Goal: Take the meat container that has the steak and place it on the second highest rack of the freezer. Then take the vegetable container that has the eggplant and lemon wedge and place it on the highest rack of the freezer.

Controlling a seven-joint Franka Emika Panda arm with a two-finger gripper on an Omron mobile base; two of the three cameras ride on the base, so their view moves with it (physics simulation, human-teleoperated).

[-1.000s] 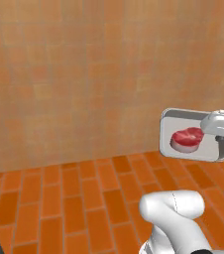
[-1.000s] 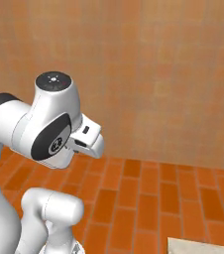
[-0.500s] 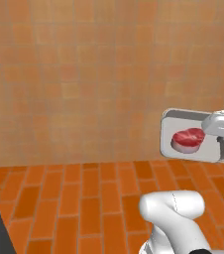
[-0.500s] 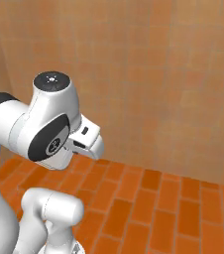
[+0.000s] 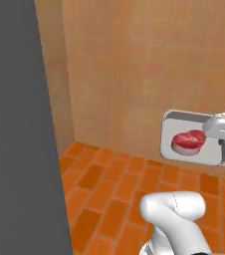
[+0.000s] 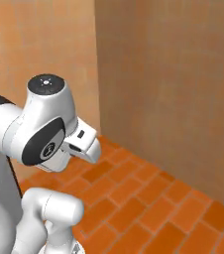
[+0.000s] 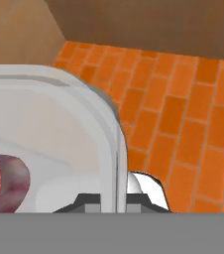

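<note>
fingers (image 7: pixel 114 201) pinched on the rim of the container (image 7: pixel 59 144), thin wall caught between the tips. grip sits at one edge only, so the tray hangs out sideways from the hand; in the left base view the container (image 5: pixel 191 144) is up in the air, well off the floor (image 5: pixel 114 184), tilted so its open face shows, steak (image 5: pixel 188 140) lying inside near the middle. steak (image 7: pixel 2 183) also seen at the low left of the hand view, well away from the wall nearest the grip.

risks, judged:
- edge pinch on a smooth thin rim: a jolt or quick swing could let the tray pivot or slip out.
- tray tilted: steak could slide to the low side, or over the rim if the tilt grows.
- dark grey panel (image 5: pixel 15 129) stands tall at the left of the left base view, likely the freezer side or door, cannot tell which. tray sticks out past the hand and could clip it on a turn.

room: brick floor bare ahead, tan wall (image 5: pixel 144 64) behind the tray, wall corner (image 6: pixel 96 69) near in the right base view. open space between tray and grey panel. racks not seen, so clearance there unknown.
</note>
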